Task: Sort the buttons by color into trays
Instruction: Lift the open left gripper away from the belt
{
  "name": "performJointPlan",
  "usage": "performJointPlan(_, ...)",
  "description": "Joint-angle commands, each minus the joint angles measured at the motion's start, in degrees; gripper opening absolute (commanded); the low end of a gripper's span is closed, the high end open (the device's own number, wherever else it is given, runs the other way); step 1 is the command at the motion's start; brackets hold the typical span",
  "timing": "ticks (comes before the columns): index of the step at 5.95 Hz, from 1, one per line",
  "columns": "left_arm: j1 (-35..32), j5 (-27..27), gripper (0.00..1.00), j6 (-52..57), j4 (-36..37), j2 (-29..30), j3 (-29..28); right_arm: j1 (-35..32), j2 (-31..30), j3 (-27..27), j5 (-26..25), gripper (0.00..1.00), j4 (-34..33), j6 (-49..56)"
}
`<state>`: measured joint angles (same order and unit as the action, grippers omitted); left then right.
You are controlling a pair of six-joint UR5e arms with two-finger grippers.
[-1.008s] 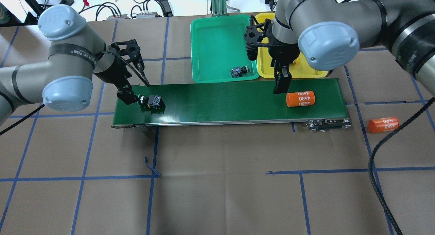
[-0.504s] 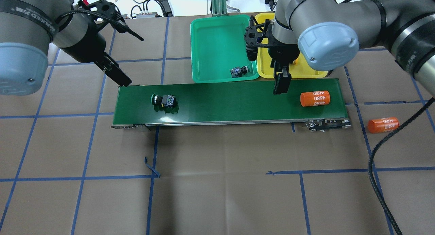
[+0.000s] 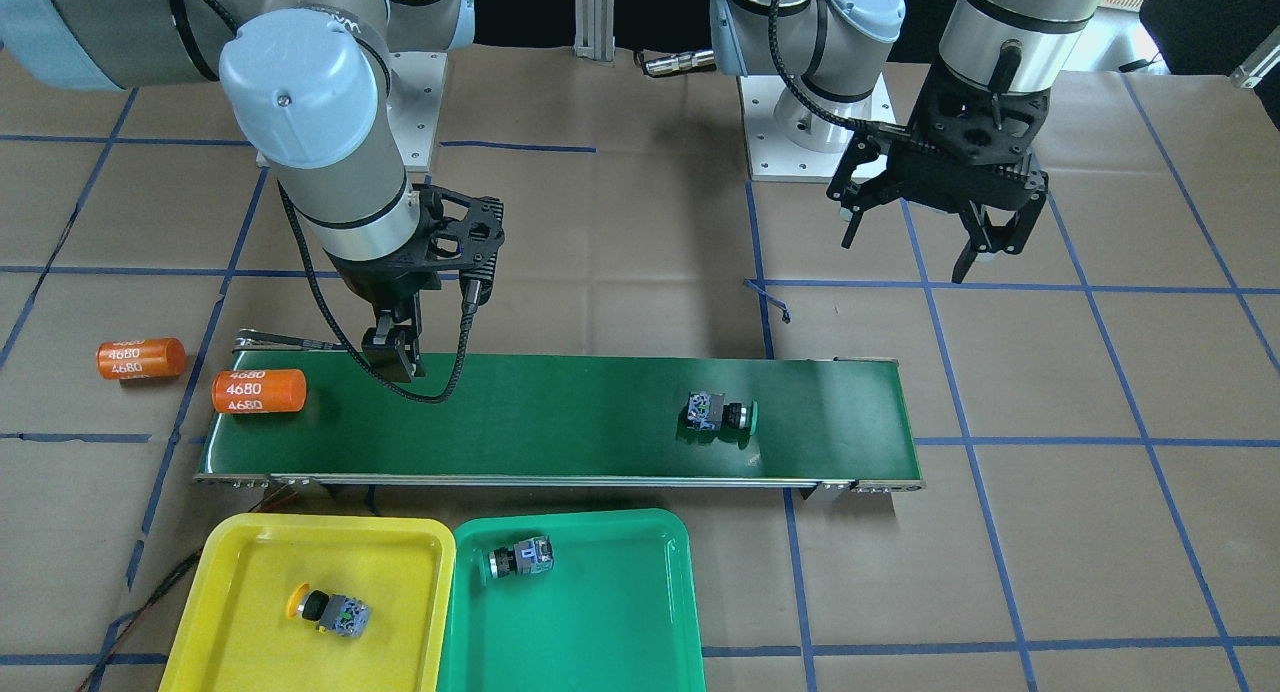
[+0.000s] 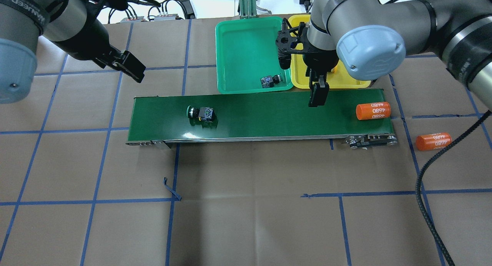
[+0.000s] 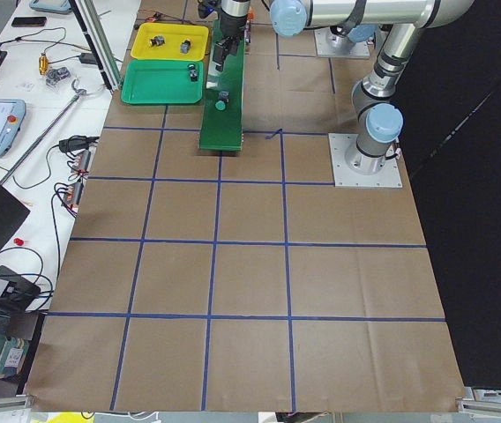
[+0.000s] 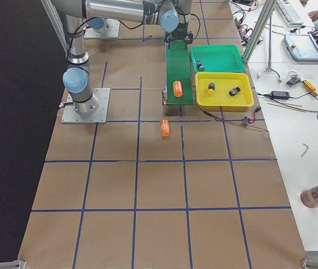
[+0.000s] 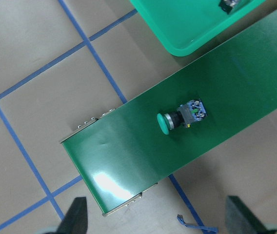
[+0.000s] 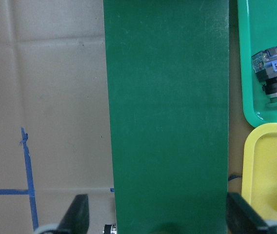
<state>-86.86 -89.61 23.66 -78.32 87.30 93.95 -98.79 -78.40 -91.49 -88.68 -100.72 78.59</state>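
My L pincer [image 4: 134, 70] hangs off the belt [image 4: 269, 120], above the table past its far-left corner. Fingers are spread wide in the wrist view, holding nothing. Next comes the green-cap button [image 4: 201, 113], lying on its side on the belt's left half, about mid-width, cap toward the left end. The green tray [image 4: 238, 47] sits vs. the belt's far edge, w/ one button [image 4: 271, 81] in its near-right corner. My R pincer [image 4: 317, 98] hovers over the belt's far edge on the right half, also released and empty. The yellow tray [image 3: 260, 572] is next to the green one and has a yellow-cap button [image 3: 328, 610] inside. One orange cylinder [image 4: 373, 110] lies at the belt's right end, and another [image 4: 433, 141] is on the table beyond it; neither is mine to sort. On handling, I'd guess the button is light, hard plastic, not fragile. The round cap looks slick and prob. rolls or squirts out of a pinch, so I'd take it across the blocky body's flat faces, fingers square to them, w/ a modest squeeze.
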Motion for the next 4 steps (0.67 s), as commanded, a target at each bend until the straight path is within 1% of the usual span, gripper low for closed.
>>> performJointPlan(1, -0.3, -0.8, 0.98, -10.2, -0.8, 0.6, -1.5, -0.1, 0.1, 0.0, 0.0, 1.0, 0.0, 0.0)
performJointPlan(2, -0.2, -0.9, 0.98, -11.6, -4.9, 0.8, -3.3, -0.3, 0.4, 0.0, 0.3, 1.0, -0.5, -1.1)
performJointPlan(3, -0.2, -1.3, 0.99, -13.2, -8.9, 0.8, -4.8, -0.9, 1.1, -0.8, 2.5, 1.0, -2.9, -3.7)
performJointPlan(4, -0.2, -1.2, 0.99, -13.1, -8.9, 0.2, -4.2, -2.8, 2.9, -1.3, 2.5, 1.0, -7.0, -6.4)
